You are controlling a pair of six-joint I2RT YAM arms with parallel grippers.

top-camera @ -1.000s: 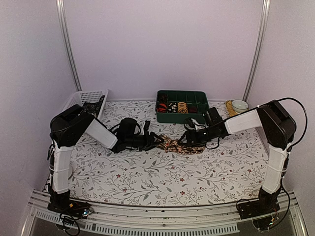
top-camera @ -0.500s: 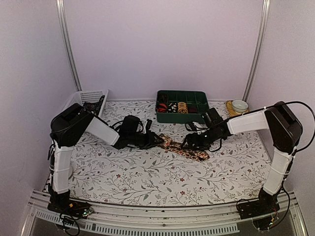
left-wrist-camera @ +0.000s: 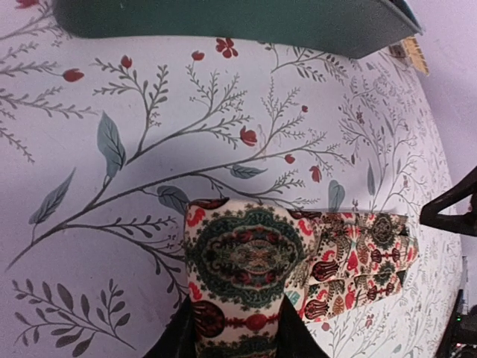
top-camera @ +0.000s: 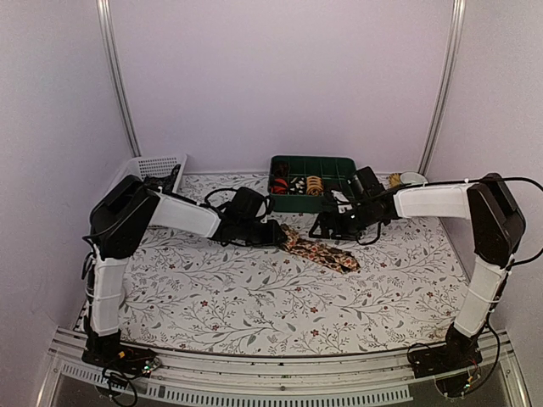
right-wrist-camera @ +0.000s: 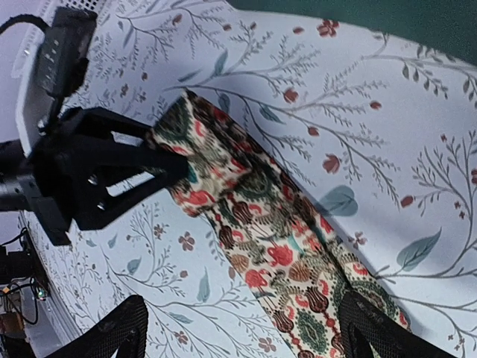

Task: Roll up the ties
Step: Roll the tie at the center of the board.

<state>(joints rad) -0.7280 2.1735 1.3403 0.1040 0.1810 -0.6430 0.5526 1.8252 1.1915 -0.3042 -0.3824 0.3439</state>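
clamping the floral tie (top-camera: 327, 253) is the left gripper (top-camera: 280, 236).

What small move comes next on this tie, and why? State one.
Probably raise the open right end effector further from the free length of the dark brown floral-print fabric necktie. The left end effector clamps one end, the rest lies flat, and the right one is spread above it, already on its way up.

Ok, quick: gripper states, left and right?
Left gripper: shut on the floral tie, at its end.
Right gripper: open, holding nothing, above the tie.
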